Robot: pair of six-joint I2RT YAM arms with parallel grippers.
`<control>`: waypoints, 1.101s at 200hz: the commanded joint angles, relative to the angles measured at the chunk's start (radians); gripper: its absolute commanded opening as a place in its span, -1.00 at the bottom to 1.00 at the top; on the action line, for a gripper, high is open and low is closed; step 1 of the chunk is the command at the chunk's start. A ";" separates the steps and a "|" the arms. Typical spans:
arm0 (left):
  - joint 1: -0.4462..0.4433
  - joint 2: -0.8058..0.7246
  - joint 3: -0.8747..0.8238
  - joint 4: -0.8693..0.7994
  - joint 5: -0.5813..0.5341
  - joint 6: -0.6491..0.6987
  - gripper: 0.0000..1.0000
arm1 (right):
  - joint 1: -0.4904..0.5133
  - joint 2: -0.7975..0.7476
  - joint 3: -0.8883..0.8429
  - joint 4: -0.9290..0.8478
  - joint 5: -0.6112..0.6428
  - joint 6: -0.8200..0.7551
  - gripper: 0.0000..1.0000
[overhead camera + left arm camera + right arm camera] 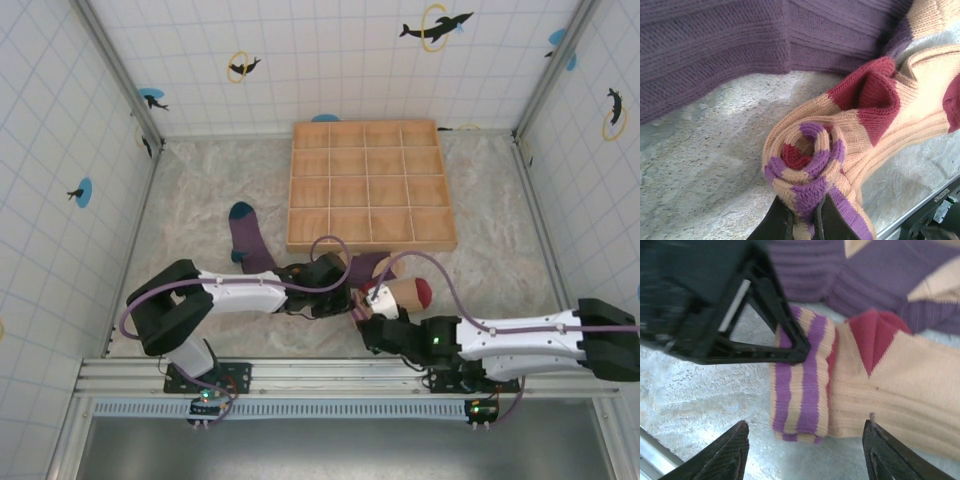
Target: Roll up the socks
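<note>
- Left pincer [802, 220] is clamped on the tan-and-purple striped rolled sock end [805, 165], low centre in the left wrist view, on the grey mottled desk [700, 165].
- Right pincer [806, 424] gapes wide astride it; under so thin a pinch, that end could slip and unwind.

My left arm [235, 297] and right arm [520, 340] match: smooth white shells on the long links, bulky matte-black housings at the joints. A thin purple cable [325, 243] runs along each in loose curves. Small green lights glow on the right arm and at the black left base [205, 385]. Up close, my left gripper [807, 215] has dark, narrow, tapered fingers [780, 225]. My right gripper [805, 427] has black wedge-shaped fingers [732, 450] with a fine ribbed texture.
</note>
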 commanded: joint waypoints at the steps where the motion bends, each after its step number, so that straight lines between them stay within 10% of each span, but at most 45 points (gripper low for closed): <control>1: 0.017 -0.017 -0.006 -0.065 0.021 0.012 -1.00 | 0.053 0.094 0.065 -0.032 0.196 -0.055 0.25; 145: 0.039 0.000 0.003 -0.055 0.089 0.025 -1.00 | 0.167 0.503 0.179 0.104 0.350 -0.170 0.18; 220: 0.043 -0.013 -0.010 -0.039 0.091 0.026 -0.92 | 0.128 0.521 0.113 0.095 0.257 -0.071 -0.71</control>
